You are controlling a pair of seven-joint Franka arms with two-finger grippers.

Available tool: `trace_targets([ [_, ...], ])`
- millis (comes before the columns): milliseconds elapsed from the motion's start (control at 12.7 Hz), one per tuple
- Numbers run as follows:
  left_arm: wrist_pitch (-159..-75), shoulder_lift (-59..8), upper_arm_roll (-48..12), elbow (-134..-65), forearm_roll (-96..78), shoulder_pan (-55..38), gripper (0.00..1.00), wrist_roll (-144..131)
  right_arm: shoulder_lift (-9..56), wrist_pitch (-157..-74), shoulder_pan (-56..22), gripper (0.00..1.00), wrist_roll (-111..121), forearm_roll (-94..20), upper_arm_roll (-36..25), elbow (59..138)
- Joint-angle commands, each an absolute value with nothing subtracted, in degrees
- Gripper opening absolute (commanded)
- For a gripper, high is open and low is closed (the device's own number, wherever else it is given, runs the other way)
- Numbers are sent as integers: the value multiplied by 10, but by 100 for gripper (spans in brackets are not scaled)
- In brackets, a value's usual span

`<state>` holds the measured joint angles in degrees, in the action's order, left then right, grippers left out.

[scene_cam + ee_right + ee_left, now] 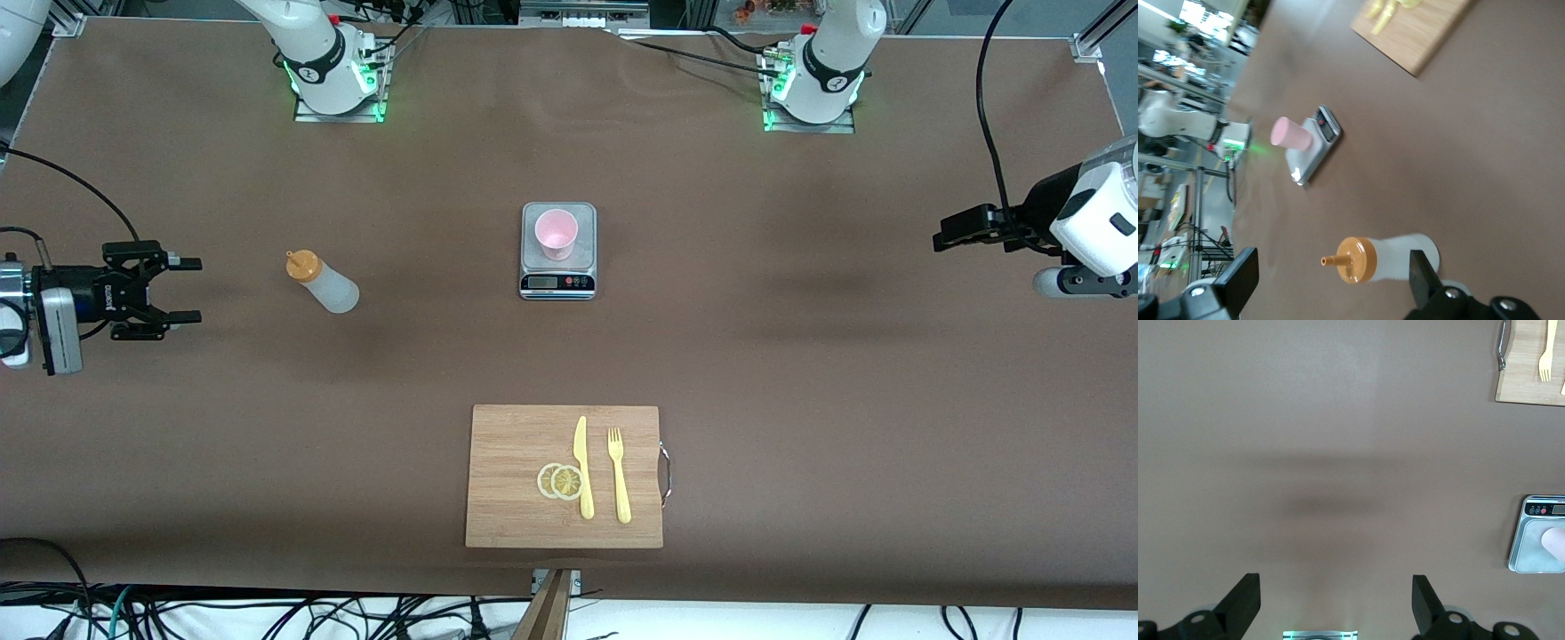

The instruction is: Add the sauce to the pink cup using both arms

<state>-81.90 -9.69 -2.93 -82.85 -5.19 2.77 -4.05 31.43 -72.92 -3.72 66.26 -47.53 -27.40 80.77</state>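
Nearest the front camera, a rectangular bamboo cutting board [516, 480] with a metal handle is laid on the brown table [800, 373]. On it rest two thin lemon slices [560, 482], a yellow plastic knife [583, 467] and a yellow plastic fork [619, 474], side by side. None of these appears needed for the pour; they are judged to be set out of the working lane.

Farther from the camera, a small silver kitchen scale [557, 283] with a dark display is placed mid-table, and the small tapered pale-pink plastic cup [556, 234] stands upright on its platform, mouth up. That placement is presumably meant to let the added sauce be weighed.

Toward the right arm's end of the table, at about the same depth as the scale and well apart from it, the translucent whitish squeeze bottle [324, 282] with an orange nozzle cap stands free, touched by nothing. It is judged to be placed within easy reach of the right arm.

The right gripper [182, 290] is held well above the table at that end, pointed toward the bottle but apart from it, with its fingers spread wide and empty, as is suited to closing around the bottle's body. In the right wrist view the bottle [1385, 259] is framed between the fingers.

The left gripper [944, 233] waits over the left arm's end of the table, well apart from the cup, its fingers [1245, 603] parted and holding nothing.
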Motion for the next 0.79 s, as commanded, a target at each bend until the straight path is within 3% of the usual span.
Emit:
trace_targets([
  [0, -817, -101, -29, -817, -48, 29, 100, -27, 232, -786, -41, 100, 513, -355, -211, 827],
  [472, -817, -102, -29, -817, -48, 29, 100, -27, 76, -875, -37, 100, 297, -102, -102, 942],
  [708, -817, -102, -29, -817, -48, 29, 100, -27, 34, -867, -15, 100, 153, -2, -49, 967],
])
